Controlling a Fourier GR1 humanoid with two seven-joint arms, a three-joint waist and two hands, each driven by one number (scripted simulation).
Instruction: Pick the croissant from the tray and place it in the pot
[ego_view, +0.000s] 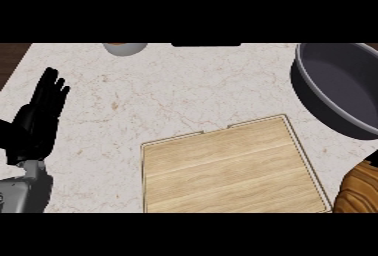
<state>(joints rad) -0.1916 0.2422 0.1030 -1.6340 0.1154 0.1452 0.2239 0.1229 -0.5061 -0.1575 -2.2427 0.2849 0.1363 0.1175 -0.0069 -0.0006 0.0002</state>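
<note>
Although the tray (229, 167) lies bare of any pastry, nothing shows inside the pot (341, 85) either, so the placing looks not yet done. At the lower right edge, a brown, glossy, ridged mass (359, 192) is probably the croissant, perhaps carried by the right hand; that hand itself cannot be made out, so I cannot tell its state. By that reading the pick is finished and the carry to the pot remains. What shows of the mass is golden-brown with darker curved bands, like baked layers, cut off by the edge. The left hand (40, 112) rests with fingers straight and upward, holding nothing, left of the tray and well apart from the pot on the pale counter (184, 90).
</note>
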